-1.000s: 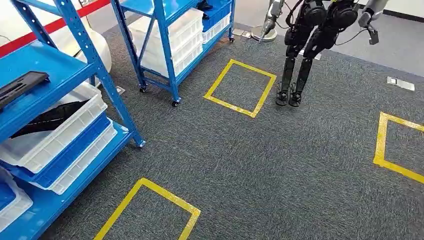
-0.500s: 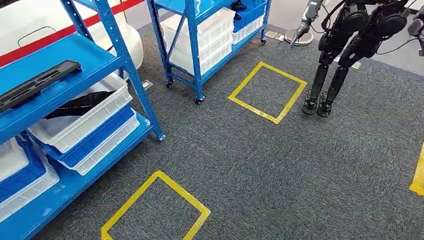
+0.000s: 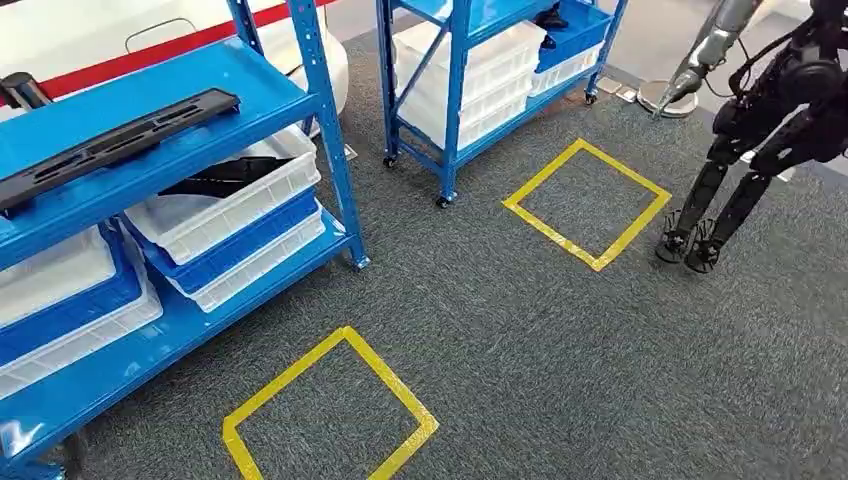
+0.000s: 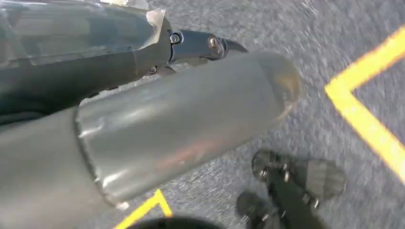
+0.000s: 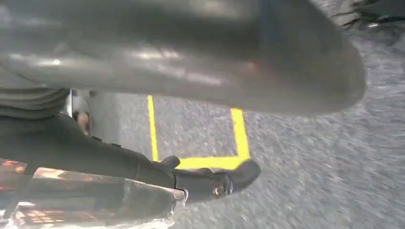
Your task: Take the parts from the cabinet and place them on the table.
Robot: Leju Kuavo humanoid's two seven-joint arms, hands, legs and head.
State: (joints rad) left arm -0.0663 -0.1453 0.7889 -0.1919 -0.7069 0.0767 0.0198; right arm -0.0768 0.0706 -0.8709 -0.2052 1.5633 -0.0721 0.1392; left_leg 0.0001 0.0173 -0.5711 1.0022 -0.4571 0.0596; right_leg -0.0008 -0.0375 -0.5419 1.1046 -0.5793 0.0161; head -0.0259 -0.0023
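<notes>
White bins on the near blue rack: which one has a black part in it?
The upper white bin under the top shelf, stacked on a blue bin; the others look empty.

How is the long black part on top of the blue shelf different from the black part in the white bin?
The long black plastic part lies bare on the near blue metal rack's shelf, fully visible, with slots along it. The black part in the white plastic bin sits one level lower, inside the bin, partly hidden under that shelf. Both are black and lie flat in the same rack.
</notes>
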